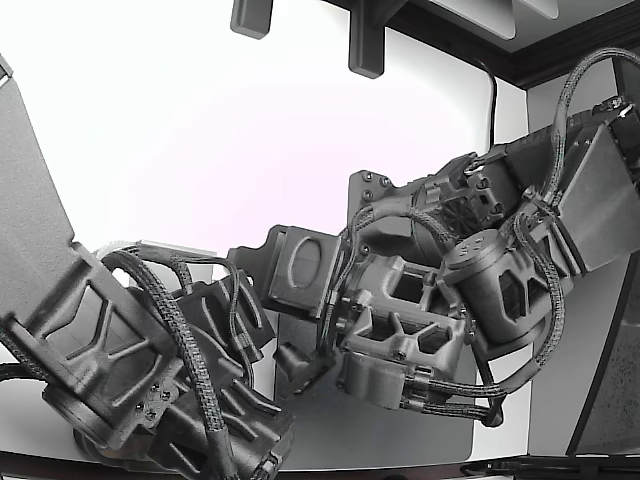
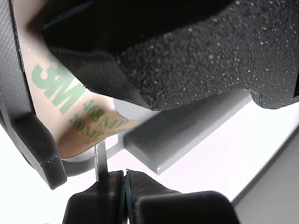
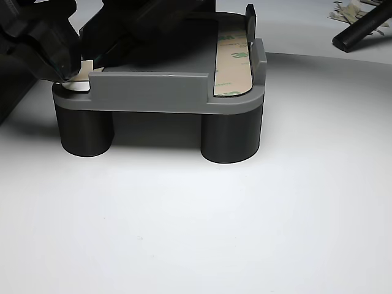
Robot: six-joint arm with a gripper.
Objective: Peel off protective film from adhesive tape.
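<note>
A tan protective film (image 2: 70,107) with green 3M print covers a tape strip on a grey part (image 2: 187,135). My gripper (image 2: 112,179) looks shut, its ribbed fingers pressed together. A thin metal tip (image 2: 100,158) touches the film's rounded end; whether it pinches the film is unclear. In the other view my gripper (image 3: 61,67) is at the left corner of the grey part (image 3: 153,92), beside a small tan bit of film (image 3: 87,64). In the exterior view the gripper (image 1: 300,362) points down between both arms.
A second film-covered tape strip (image 3: 233,64) lies on the part's right side in the other view. The part stands on black cylinders (image 3: 229,138). The second arm's black foam pad (image 2: 196,51) presses on the part. A black rod (image 3: 361,27) and film scraps (image 3: 349,9) lie behind.
</note>
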